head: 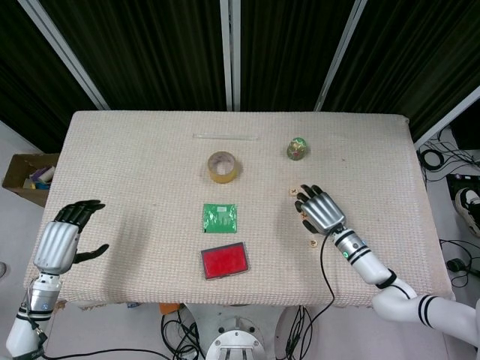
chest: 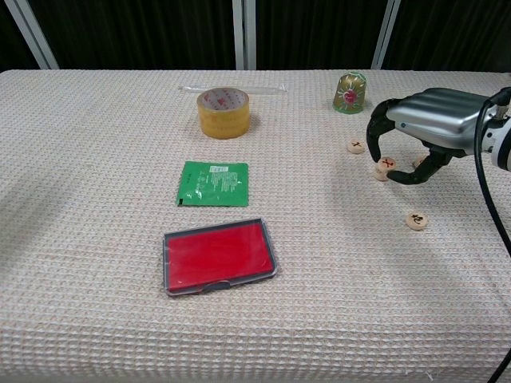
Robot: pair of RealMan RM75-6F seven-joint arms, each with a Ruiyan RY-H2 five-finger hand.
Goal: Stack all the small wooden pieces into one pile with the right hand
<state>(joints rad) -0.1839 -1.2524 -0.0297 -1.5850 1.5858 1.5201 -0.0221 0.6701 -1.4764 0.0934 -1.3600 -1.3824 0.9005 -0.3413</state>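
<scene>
My right hand (chest: 435, 120) hovers over the right part of the table and pinches a small round wooden piece with a red mark (chest: 386, 163) between thumb and fingers. Directly under it lies another wooden piece (chest: 381, 174); whether they touch is unclear. A third piece (chest: 356, 147) lies just to the left, also seen as the piece (head: 292, 191) beside the right hand (head: 320, 211). Another piece (chest: 416, 220) lies alone nearer the front, the same piece (head: 313, 242). One more piece (chest: 418, 161) peeks out behind the thumb. My left hand (head: 64, 240) hangs open off the table's left front corner.
A roll of tape (chest: 223, 112) stands at the back centre with a clear strip (chest: 231, 88) behind it. A green packet (chest: 213, 183) and a red case (chest: 219, 255) lie mid-table. A green foil-wrapped item (chest: 350, 92) stands behind the pieces.
</scene>
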